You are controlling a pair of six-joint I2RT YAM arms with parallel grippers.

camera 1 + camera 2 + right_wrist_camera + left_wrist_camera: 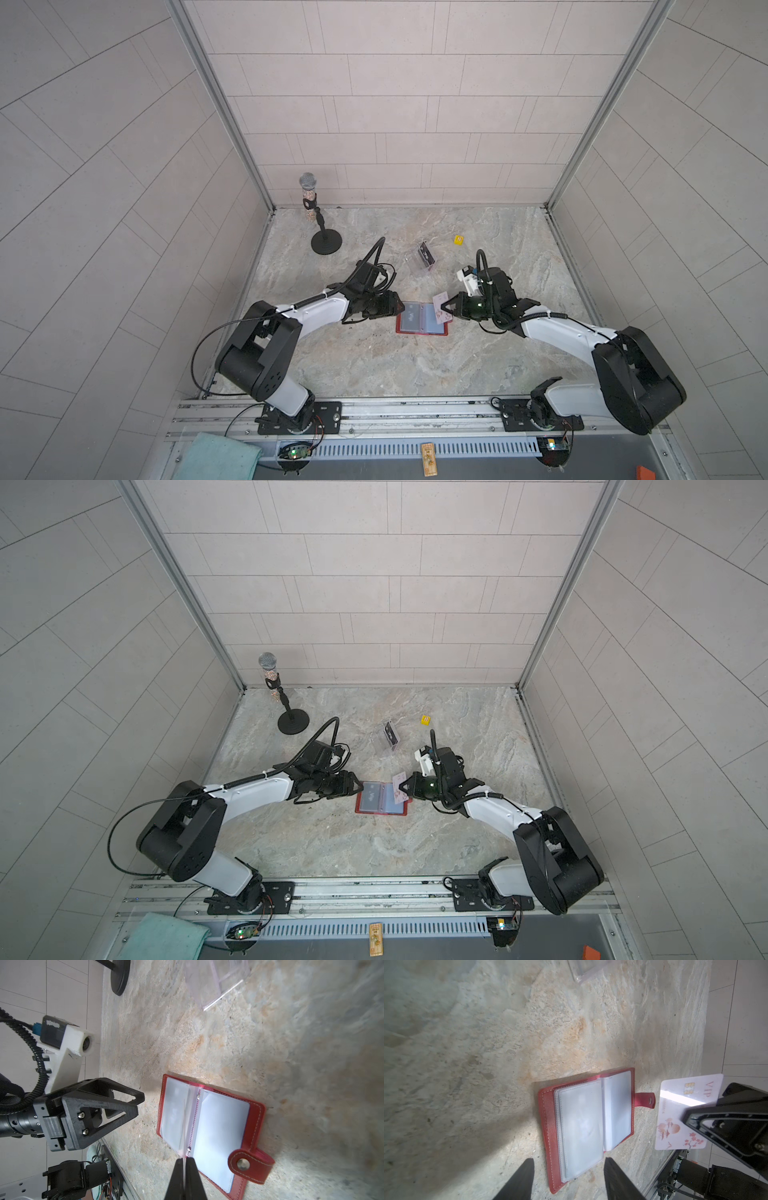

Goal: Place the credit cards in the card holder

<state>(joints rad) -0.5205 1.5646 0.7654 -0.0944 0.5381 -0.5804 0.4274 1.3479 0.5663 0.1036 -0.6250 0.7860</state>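
Note:
The red card holder [422, 332] [381, 813] lies open on the stone tabletop, its clear sleeves facing up and its snap tab [247, 1164] sticking out sideways. My right gripper [444, 309] [184, 1160] is shut on a pale pink credit card [683, 1113] [399, 788], held on edge above the holder's right page. My left gripper [401, 307] [568, 1160] is open and empty, just off the holder's left edge [548, 1126]. A black credit card [424, 254] stands in the clear stand farther back. Something dark shows faintly through the left sleeve.
Behind the holder stands a clear acrylic stand [424, 266]. A microphone on a round black base [327, 243] is at the back left. A yellow die [458, 240] lies at the back right. A teal cloth [216, 457] sits past the front rail.

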